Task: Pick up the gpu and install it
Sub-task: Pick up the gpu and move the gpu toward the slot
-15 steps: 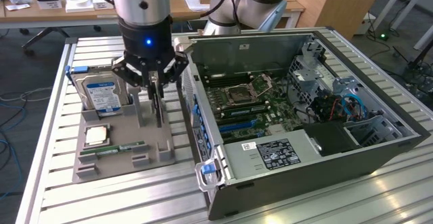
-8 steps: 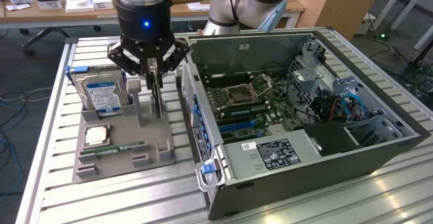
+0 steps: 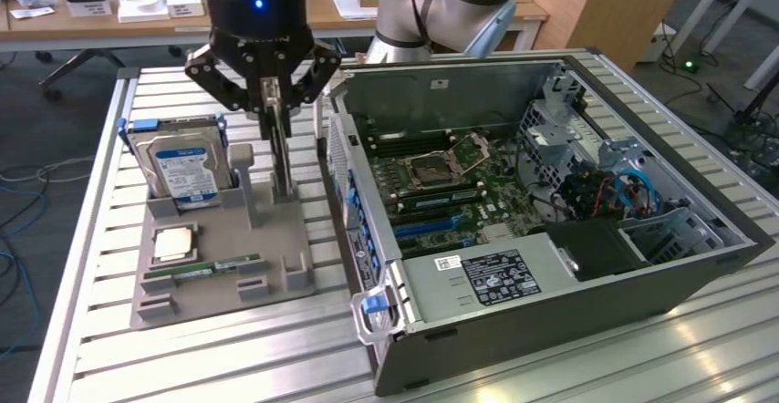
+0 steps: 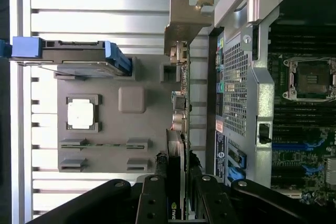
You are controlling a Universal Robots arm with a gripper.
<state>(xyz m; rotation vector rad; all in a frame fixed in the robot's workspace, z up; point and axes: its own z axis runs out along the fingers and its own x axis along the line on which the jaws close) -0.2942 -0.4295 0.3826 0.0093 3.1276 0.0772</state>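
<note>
The tool (image 4: 177, 195) clamps the gpu (image 4: 178, 129), which stands on edge over the grey tray (image 4: 105, 129) beside the open computer case (image 3: 524, 330). A straight, upright lift should keep its bracket (image 4: 184, 24) clear of the case wall.

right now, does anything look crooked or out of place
Nothing stands out: the gpu stands upright in the claw, and the hard drive, processor and memory stick sit square in their grey tray.

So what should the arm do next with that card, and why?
Probably lift straight up: the gripper looks closed on the gpu, which stands upright with its lower end at the grey holder tray, so it must clear that before crossing to the open computer case.
</note>
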